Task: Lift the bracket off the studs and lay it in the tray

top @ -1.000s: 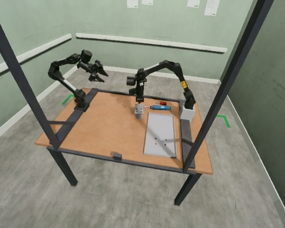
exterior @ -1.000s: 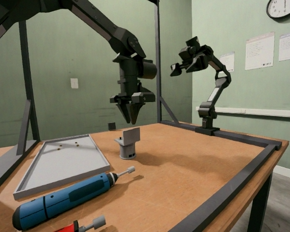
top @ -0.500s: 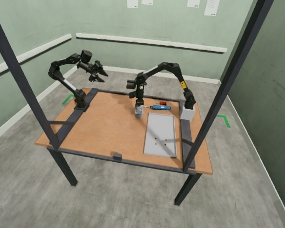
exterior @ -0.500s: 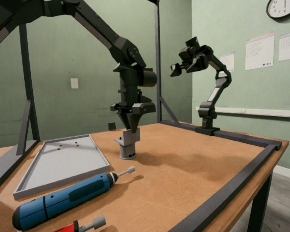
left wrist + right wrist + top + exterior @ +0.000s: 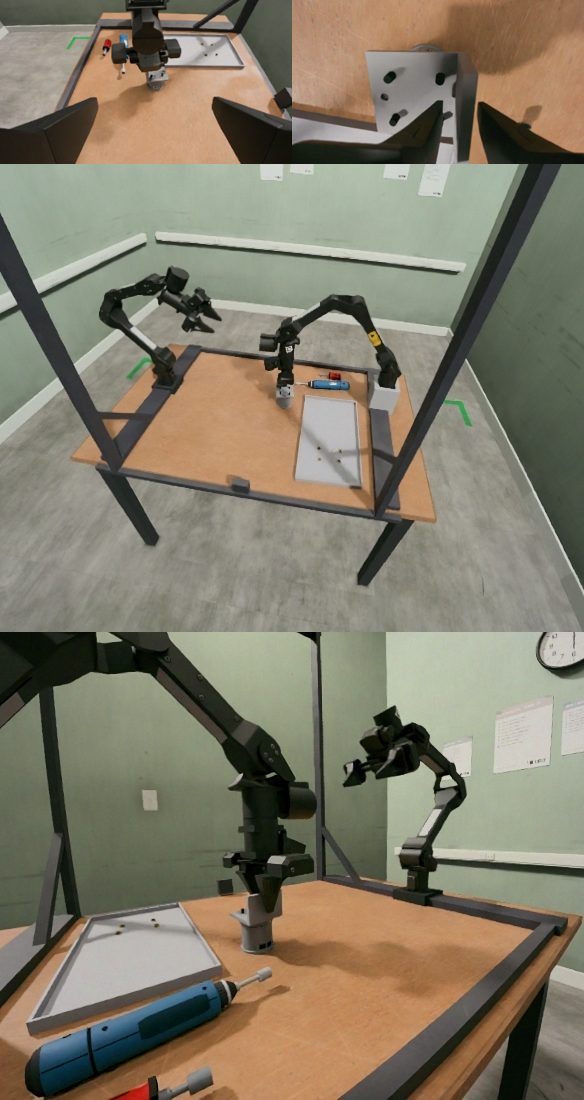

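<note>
The grey L-shaped bracket (image 5: 285, 392) sits on the studs of the grey cylindrical joint module (image 5: 285, 403), which stands upright on the table beside the tray's far end. In the right wrist view the bracket (image 5: 415, 87) shows dark studs through its holes. My right gripper (image 5: 460, 106) points straight down with its fingers on either side of the bracket's upright flange; a narrow gap shows beside the flange. It also shows in the exterior view (image 5: 265, 899) over the module (image 5: 256, 934). My left gripper (image 5: 204, 318) is open and empty, high above the table's far corner.
The grey tray (image 5: 330, 439) lies right of the module with a few small brass pieces (image 5: 330, 455) inside. A blue screwdriver (image 5: 327, 384) and a red one (image 5: 331, 376) lie behind the tray. A small dark block (image 5: 240, 484) sits at the front edge. Frame posts surround the table.
</note>
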{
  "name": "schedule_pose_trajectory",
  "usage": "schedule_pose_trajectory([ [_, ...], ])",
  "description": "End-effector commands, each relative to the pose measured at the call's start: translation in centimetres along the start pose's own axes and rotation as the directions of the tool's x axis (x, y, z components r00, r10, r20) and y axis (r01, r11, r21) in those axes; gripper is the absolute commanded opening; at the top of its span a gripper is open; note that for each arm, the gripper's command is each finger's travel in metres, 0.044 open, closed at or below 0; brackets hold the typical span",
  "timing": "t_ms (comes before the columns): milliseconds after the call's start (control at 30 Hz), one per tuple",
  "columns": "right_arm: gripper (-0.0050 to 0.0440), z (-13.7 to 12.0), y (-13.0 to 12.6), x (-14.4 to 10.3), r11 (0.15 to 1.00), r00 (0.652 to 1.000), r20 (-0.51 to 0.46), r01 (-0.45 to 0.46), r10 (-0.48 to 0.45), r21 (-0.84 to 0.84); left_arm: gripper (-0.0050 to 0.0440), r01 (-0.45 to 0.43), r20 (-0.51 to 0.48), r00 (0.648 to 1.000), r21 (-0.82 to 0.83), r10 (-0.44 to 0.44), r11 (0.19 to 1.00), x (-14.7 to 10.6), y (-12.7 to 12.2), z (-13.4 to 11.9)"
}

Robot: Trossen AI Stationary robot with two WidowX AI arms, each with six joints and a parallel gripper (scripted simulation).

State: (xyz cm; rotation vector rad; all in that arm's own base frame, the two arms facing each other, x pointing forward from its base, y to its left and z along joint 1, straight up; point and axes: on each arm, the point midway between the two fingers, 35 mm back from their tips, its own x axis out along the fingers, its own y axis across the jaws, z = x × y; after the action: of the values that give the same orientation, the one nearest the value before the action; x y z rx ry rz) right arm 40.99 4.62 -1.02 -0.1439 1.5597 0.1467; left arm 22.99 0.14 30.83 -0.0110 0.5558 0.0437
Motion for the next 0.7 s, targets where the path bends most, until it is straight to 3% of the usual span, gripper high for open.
schedule_pose_trajectory([
  [0,0.0091,0.20,-0.18,-0.04,1.000,1.000,0.005,0.004,-0.004,-0.002,0.0440,0.000,0.011,1.000,-0.001,0.000,1.000,-0.25,0.01,0.39],
  [267,0.0031,0.41,-0.10,-0.71,1.000,1.000,0.022,0.003,-0.003,-0.001,0.0440,0.000,0.011,1.000,-0.001,0.000,1.000,-0.25,0.01,0.39],
  [667,-0.0001,0.41,-0.10,-0.71,1.000,1.000,0.022,0.003,-0.003,-0.001,0.0440,0.000,0.011,1.000,-0.001,0.000,1.000,-0.25,0.01,0.39],
])
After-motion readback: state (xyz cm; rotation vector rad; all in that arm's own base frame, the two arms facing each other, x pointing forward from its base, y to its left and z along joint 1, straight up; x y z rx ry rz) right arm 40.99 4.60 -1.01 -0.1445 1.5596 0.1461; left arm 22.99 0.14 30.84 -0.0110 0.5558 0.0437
